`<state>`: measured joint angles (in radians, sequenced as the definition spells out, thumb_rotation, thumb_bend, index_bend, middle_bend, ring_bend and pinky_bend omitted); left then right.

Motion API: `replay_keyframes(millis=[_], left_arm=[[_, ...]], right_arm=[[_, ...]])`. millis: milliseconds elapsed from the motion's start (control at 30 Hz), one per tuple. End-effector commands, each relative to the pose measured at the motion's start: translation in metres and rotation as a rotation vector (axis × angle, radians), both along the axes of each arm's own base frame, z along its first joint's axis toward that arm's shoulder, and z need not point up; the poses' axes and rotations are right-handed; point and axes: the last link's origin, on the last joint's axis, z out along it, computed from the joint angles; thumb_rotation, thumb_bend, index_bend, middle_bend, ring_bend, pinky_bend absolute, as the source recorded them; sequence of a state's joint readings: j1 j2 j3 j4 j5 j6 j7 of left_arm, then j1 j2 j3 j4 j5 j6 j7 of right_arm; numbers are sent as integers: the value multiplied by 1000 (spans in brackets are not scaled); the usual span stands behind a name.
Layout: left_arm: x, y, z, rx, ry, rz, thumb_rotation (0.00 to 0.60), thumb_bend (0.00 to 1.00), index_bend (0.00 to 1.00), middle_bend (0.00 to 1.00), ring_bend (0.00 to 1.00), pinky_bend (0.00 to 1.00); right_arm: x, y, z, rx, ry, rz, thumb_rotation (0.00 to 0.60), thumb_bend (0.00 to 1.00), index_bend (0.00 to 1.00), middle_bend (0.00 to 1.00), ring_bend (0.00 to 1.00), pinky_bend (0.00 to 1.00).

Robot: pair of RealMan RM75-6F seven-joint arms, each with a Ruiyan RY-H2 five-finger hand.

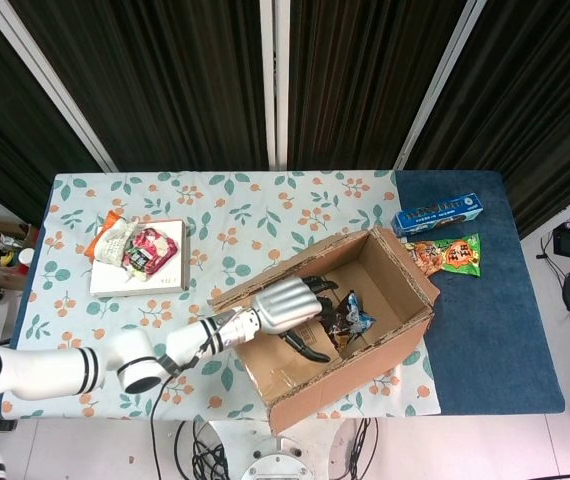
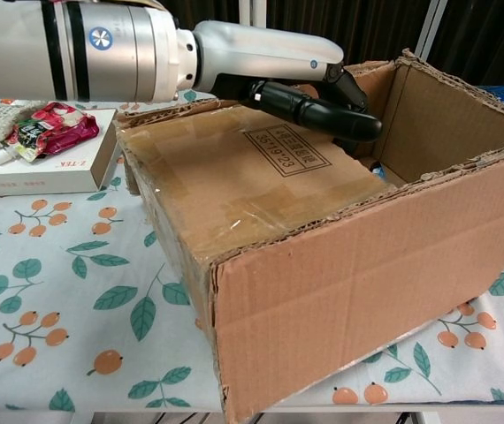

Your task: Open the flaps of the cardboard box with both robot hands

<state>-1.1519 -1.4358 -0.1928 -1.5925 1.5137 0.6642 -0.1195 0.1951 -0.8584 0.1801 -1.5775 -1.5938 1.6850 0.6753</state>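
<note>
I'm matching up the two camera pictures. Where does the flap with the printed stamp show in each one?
Head view: the flap lies inside the box, lower centre, mostly under the left hand.
Chest view: the flap fills the centre left, its stamp below the hand's dark fingers.
Shared landmark: the white book.

Head view looked steeply down from high above, whole table (image 1: 265, 195) in frame. Chest view sat low, close, facing forward. Both shared box (image 1: 365, 290) (image 2: 358, 283) and left hand (image 1: 290, 305) (image 2: 270, 66).
</note>
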Motion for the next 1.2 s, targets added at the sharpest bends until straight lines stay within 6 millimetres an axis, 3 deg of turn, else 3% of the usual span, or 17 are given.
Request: replay_keyframes(millis=[33,400,800,1033,1200], left_arm=[[-2,-1,2,2,14,-10,34,0,478,439,87,167],[1,-3,18,13,-4,-19,19,0,570,525,94,164],[9,-10,70,57,-73,-21,9,0,639,592,142,164],[-6,-17,114,118,-135,3,12,0,655,614,164,164],[-28,-27,133,155,-125,17,2,0,657,619,167,164]], right_arm=[[-1,0,0,6,-6,-2,600,477,0,49,0,0],[-1,-2,-1,7,-12,-10,600,477,0,48,0,0],[5,0,2,-7,-15,7,600,511,0,19,0,0],[10,4,3,-18,17,18,600,514,0,4,0,0],[13,7,3,-17,19,23,600,515,0,3,0,0]])
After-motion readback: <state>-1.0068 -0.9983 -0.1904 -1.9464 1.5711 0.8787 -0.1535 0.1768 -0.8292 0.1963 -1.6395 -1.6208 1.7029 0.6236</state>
